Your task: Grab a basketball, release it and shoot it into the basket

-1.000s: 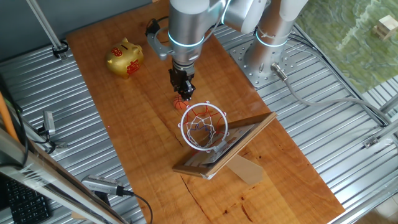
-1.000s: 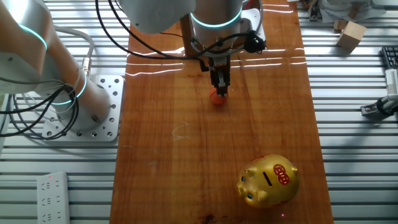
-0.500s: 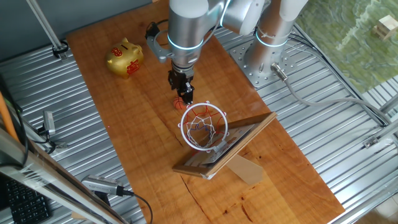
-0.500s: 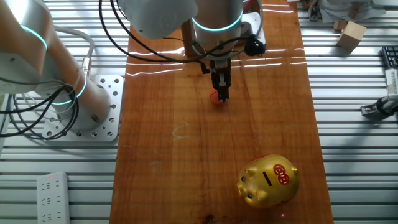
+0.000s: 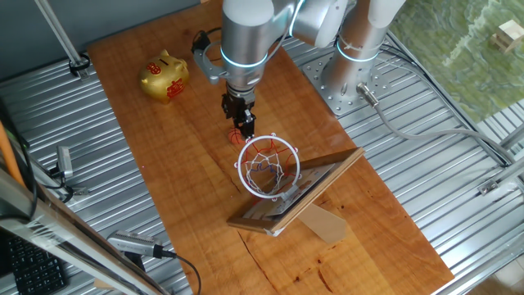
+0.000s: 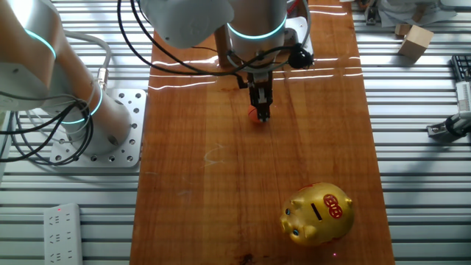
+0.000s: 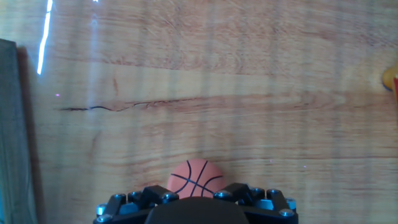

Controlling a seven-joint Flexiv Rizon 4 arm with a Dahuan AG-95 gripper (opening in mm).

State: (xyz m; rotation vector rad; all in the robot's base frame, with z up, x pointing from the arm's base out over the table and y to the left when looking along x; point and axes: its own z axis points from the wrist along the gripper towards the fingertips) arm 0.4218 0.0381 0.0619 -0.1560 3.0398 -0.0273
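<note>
Your gripper (image 5: 244, 131) sits right over the ball (image 7: 195, 178), just behind the hoop (image 5: 268, 166); whether its fingers pinch the ball, you cannot tell.

The wooden table (image 5: 164, 147) carries the basketball (image 5: 238, 137), basket (image 5: 268, 166) and piggy bank (image 5: 164, 76).

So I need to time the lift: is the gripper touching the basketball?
Cannot tell. In the hand view the basketball sits against the gripper, but no fingertip contact shows.
</note>
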